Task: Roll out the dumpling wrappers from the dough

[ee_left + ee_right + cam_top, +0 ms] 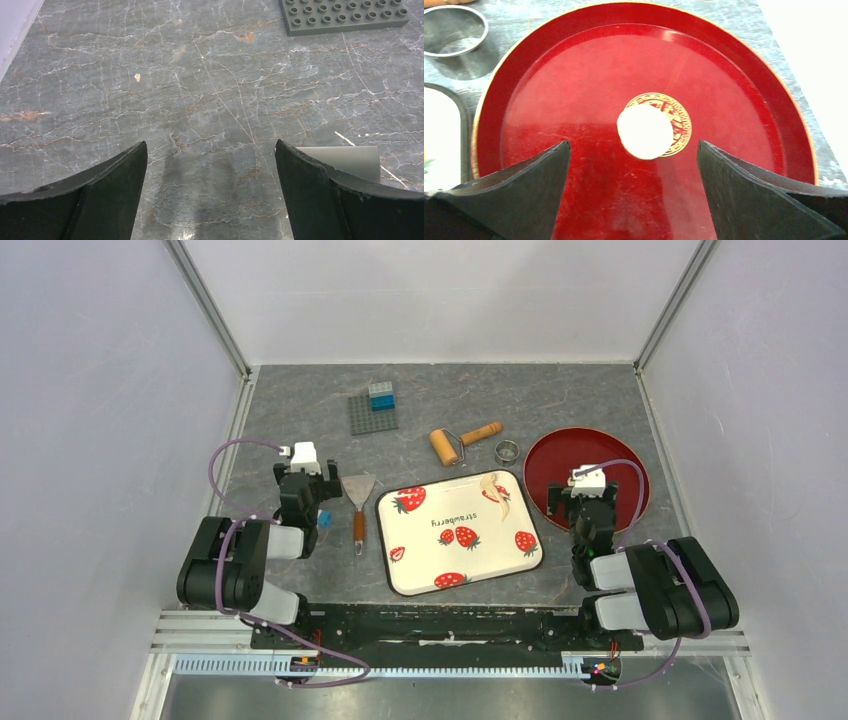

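A thin, ragged piece of pale dough (497,492) lies at the far right corner of the strawberry tray (420,570). One round cream dumpling wrapper (645,131) rests flat in the middle of the red plate (549,75), partly over its gold emblem. My right gripper (633,144) hovers open just short of the wrapper, nothing between its fingers; in the top view the right gripper (588,490) hides the wrapper. My left gripper (210,145) is open over bare table left of the tray, empty. The wooden roller (455,443) and metal ring (509,451) lie behind the tray.
A scraper (358,502) lies between the left gripper (300,480) and the tray, its blade (350,160) beside my right finger. A grey stud baseplate (373,412) with blue bricks (381,395) sits at the back. The red plate (625,455) nears the right wall.
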Controlling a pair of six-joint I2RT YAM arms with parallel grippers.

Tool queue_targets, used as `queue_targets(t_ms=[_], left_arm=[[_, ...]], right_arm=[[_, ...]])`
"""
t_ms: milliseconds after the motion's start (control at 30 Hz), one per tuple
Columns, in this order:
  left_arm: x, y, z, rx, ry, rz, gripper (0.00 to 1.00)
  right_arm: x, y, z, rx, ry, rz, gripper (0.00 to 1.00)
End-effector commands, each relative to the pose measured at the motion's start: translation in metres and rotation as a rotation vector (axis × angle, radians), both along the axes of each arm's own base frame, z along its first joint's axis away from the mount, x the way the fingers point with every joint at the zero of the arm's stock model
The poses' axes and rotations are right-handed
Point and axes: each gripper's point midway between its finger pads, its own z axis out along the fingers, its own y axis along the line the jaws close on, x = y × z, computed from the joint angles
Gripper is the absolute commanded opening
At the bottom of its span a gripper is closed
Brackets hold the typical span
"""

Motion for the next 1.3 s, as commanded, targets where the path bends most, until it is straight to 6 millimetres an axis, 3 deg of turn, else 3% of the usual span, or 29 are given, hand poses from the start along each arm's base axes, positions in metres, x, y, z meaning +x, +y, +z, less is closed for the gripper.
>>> queue_targets(t_ms=[0,133,233,300,333,400,467,1067,1100,1267], left_arm=[[0.010,-0.001,0.028,-0.021,-0.129,-0.006,0.98],[0.011,0.000,0.029,-0.023,-0.136,0.003,0.98],[0.011,0.000,0.029,-0.024,-0.139,0.004,0.98],[0.011,0.000,0.029,-0.024,-0.139,0.004,0.98],[0.011,0.000,0.029,-0.024,-0.140,0.004,0.98],[0.011,0.000,0.029,-0.024,-0.138,0.004,0.98],[0.011,0.000,0.029,-0.024,-0.138,0.004,0.98],[0.012,0.000,0.029,-0.024,-0.138,0.002,0.98],[0.010,0.006,0.028,-0.015,-0.137,0.037,0.98],[0.012,-0.001,0.028,-0.022,-0.134,-0.003,0.98]], right_arm=[[0.003,-0.019,0.023,-0.066,-0.086,-0.098,0.98],[-0.002,-0.014,0.028,-0.088,-0.114,-0.068,0.98],[-0.024,-0.007,0.029,-0.101,-0.166,-0.006,0.98],[-0.032,-0.006,0.043,-0.106,-0.245,0.013,0.98],[-0.033,-0.009,0.045,-0.105,-0.252,-0.008,0.98],[-0.024,-0.010,0.026,-0.092,-0.160,-0.022,0.98],[-0.024,-0.011,0.033,-0.087,-0.194,-0.028,0.98],[-0.025,-0.011,0.033,-0.083,-0.193,-0.029,0.98],[-0.025,-0.011,0.033,-0.083,-0.193,-0.028,0.98],[-0.025,-0.012,0.033,-0.083,-0.192,-0.030,0.98]])
